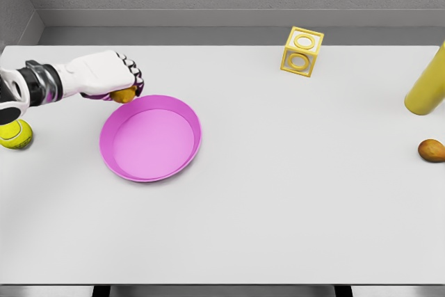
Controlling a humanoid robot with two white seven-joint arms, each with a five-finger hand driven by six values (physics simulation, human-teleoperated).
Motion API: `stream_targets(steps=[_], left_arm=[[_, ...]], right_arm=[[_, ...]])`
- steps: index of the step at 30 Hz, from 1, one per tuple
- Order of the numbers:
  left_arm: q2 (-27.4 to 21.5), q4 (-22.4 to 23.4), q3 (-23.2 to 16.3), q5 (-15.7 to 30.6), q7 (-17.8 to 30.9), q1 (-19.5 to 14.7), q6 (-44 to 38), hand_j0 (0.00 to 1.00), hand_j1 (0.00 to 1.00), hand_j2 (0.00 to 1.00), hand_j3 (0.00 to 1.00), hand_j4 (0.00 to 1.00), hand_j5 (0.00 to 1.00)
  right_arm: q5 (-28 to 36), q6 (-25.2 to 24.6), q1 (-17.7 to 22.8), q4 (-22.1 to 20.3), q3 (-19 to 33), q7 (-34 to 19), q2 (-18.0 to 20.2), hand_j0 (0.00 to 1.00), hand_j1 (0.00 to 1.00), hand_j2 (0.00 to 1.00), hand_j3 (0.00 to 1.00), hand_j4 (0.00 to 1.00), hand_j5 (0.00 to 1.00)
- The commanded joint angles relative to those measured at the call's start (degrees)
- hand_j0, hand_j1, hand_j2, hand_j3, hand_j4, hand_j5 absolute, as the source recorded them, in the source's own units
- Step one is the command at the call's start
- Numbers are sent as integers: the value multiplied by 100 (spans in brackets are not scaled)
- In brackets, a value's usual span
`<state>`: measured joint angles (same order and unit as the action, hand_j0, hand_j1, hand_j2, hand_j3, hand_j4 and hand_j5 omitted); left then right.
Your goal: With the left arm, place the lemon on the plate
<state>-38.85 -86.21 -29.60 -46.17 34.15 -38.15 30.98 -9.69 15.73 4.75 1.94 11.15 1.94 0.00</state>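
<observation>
As the left hand [104,78], fingers [134,73] clenched on the lemon [124,95], hovered at the plate's [188,145] far-left rim, releasing nearer the middle looked wisest.

Left arm [42,85] comes in from the left edge, in the upper left of the frame, running almost level toward the right. White forearm shell, then a dark ringed wrist joint, then the white back of the left hand [111,78] turned up toward the camera. The fingers [133,74] are curled down and under, dark tips showing along the knuckle line, wrapped around the lemon [124,95], which peeks out beneath the palm. The right arm is out of the picture.
</observation>
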Motion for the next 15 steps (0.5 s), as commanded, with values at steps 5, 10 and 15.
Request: stream_targets(steps=[5,10,15], left_arm=[[-8,-203,7,11,-5,97,22,52,52,52,52,52,52],[9,-300,-2,11,-5,193,109,52,52,52,52,52,52],[18,-458,7,29,-5,228,153,58,58,58,58,58,58]], right_arm=[[2,0,-9,-1,2,-1,0,100,100,100,100,100,100],[2,0,-9,-1,2,-1,0,100,100,100,100,100,100],[2,0,-9,-1,2,-1,0,100,100,100,100,100,100]])
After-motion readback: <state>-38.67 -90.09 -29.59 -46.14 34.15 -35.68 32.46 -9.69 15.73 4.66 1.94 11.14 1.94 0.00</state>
